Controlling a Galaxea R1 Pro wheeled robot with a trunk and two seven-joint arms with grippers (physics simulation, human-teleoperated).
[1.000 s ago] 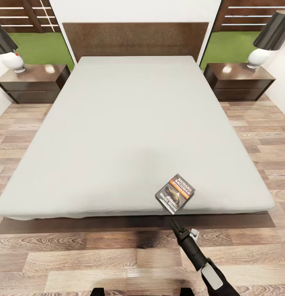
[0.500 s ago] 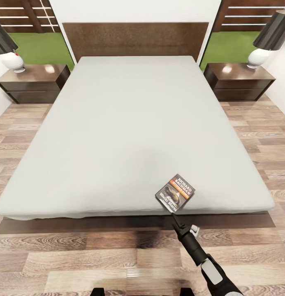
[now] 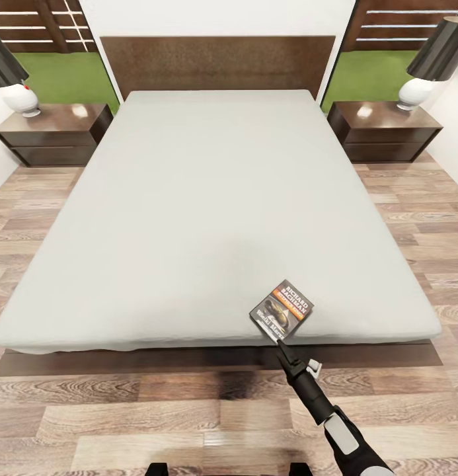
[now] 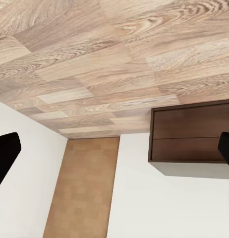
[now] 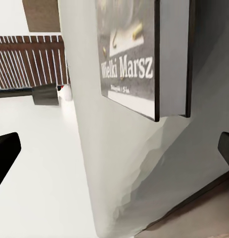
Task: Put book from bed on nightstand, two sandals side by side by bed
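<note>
The right claw (image 3: 279, 344) reaches up from the wood-plank floor (image 3: 189, 410) toward the foot edge of the bed (image 3: 209, 198). In the right wrist view its fingers stand apart, gripping nothing, just short of the book (image 3: 282, 311).

The book lies flat on the mattress near the bed's foot edge, right of centre. Its long axis runs diagonally, top end pointing toward the right nightstand (image 3: 384, 129), cover facing up.

The left claw (image 4: 114, 153) is spread wide over floor.

Farther back, two nightstands flank the headboard (image 3: 215, 63); each carries a lamp (image 3: 427, 66).
</note>
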